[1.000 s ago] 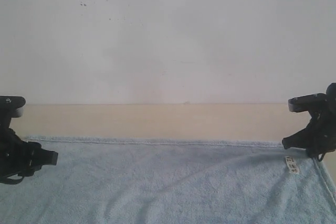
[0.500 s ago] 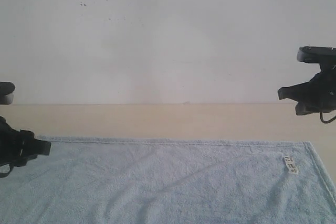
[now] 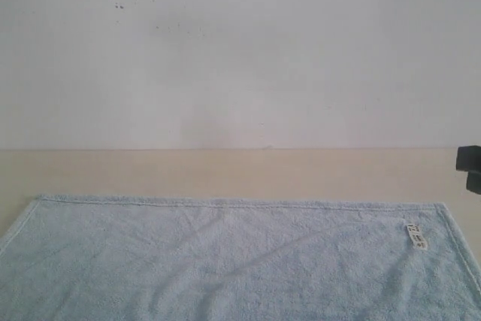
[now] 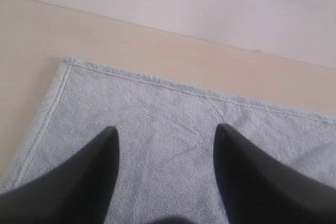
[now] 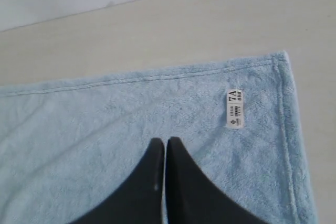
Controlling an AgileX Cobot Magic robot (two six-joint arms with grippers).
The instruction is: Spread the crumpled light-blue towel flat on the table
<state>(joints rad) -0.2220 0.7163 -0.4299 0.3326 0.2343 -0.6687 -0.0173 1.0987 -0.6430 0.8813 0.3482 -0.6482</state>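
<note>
Left hand (image 4: 168, 129) was out of the exterior view. The wrist view showed it over the far-left corner of the towel (image 3: 225, 261), fingers spread, holding nothing. Towel lay flat on table (image 3: 225, 174), far hem straight, both far corners squared, faint creases only; near part cut off. Label (image 3: 415, 235) sat by far-right corner. Right hand (image 5: 165, 140) hung over that corner, fingers pressed together, empty. Both were clear of the cloth, likely because spreading looked done.
</note>
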